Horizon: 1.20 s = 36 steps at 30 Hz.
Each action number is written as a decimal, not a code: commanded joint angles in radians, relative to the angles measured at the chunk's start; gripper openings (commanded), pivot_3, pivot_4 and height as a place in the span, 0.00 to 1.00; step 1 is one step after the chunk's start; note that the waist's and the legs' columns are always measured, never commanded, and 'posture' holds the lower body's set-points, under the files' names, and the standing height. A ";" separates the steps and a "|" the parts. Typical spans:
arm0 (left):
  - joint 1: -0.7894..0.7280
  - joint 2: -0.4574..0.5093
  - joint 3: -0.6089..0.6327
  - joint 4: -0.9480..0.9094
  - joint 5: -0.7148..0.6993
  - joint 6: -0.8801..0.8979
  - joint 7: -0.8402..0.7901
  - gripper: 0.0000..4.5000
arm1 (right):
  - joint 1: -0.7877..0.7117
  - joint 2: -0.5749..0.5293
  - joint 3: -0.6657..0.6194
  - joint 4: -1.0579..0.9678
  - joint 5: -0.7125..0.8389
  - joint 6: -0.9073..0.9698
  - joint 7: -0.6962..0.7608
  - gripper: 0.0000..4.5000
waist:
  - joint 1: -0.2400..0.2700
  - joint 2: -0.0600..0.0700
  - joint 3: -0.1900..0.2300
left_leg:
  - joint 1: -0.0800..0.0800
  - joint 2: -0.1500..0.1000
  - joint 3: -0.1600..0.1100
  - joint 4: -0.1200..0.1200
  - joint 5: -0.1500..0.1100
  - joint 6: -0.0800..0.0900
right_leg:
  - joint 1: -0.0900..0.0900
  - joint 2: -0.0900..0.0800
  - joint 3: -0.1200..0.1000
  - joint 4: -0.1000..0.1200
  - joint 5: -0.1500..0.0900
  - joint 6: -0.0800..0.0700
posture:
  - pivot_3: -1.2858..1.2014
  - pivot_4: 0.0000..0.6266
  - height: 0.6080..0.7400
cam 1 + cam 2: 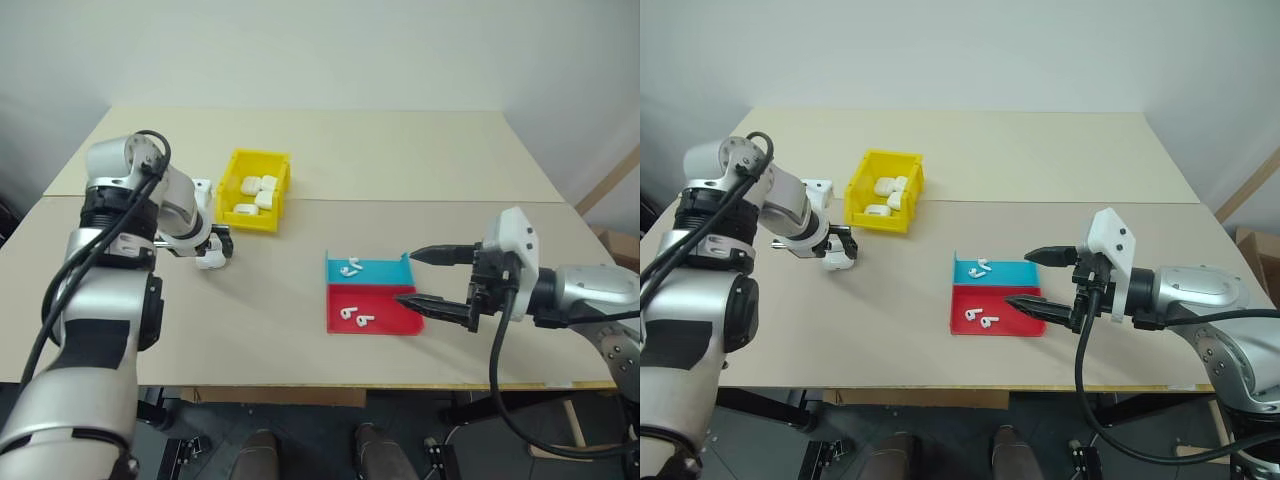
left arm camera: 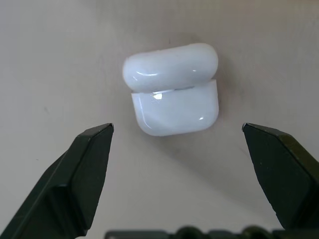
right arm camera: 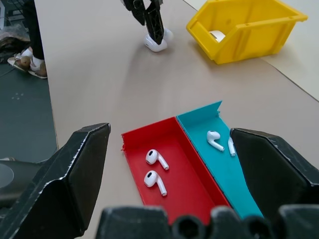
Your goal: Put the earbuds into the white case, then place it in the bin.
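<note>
The white case lies on the table just left of the yellow bin, its lid open. My left gripper points down over the case, open, one finger on each side and not touching it. Two earbuds lie in the red half of the tray and two more earbuds in the blue half. My right gripper hovers open at the tray's right edge, holding nothing.
The bin holds several white cases. The flat red-and-blue tray lies near the table's front edge. A seam crosses the tabletop behind the tray. A person's feet stand on the floor beside the table.
</note>
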 commanded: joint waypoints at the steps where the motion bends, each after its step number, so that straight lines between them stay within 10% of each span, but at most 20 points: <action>1: -0.044 -0.019 0.092 0.033 0.093 0.004 0.025 1.00 | -0.018 -0.014 -0.021 -0.012 0.002 -0.011 0.007 0.99 | -0.001 0.000 0.000 | 0.000 0.000 0.000 0.000 0.000 0.000 | 0.000 0.000 0.000 0.000 0.000 0.000 | 0.52 0.24 1.00; 26: -0.017 -0.144 0.305 0.233 0.436 -0.234 -0.056 1.00 | 0.024 -0.022 -0.062 -0.069 0.039 0.007 -0.028 0.99 | 0.002 0.000 -0.001 | 0.000 -0.001 0.000 0.000 0.001 -0.002 | 0.001 -0.001 0.000 0.001 0.000 0.001 | 0.52 0.24 1.00; 32: -0.004 -0.150 0.300 0.222 0.452 -0.259 -0.081 0.65 | 0.044 -0.020 -0.072 -0.084 0.042 0.005 -0.036 1.00 | 0.002 0.000 -0.001 | 0.001 -0.001 0.000 0.000 0.002 -0.004 | 0.002 -0.001 0.000 0.001 0.001 0.001 | 0.52 0.24 1.00; 36: 0.034 -0.145 0.211 0.072 0.472 -0.265 -0.168 0.61 | 0.075 -0.018 -0.085 -0.097 0.052 0.003 -0.039 1.00 | 0.001 0.000 -0.001 | 0.001 -0.001 0.000 0.000 0.002 -0.004 | 0.002 -0.001 0.000 0.001 0.001 0.001 | 0.52 0.24 1.00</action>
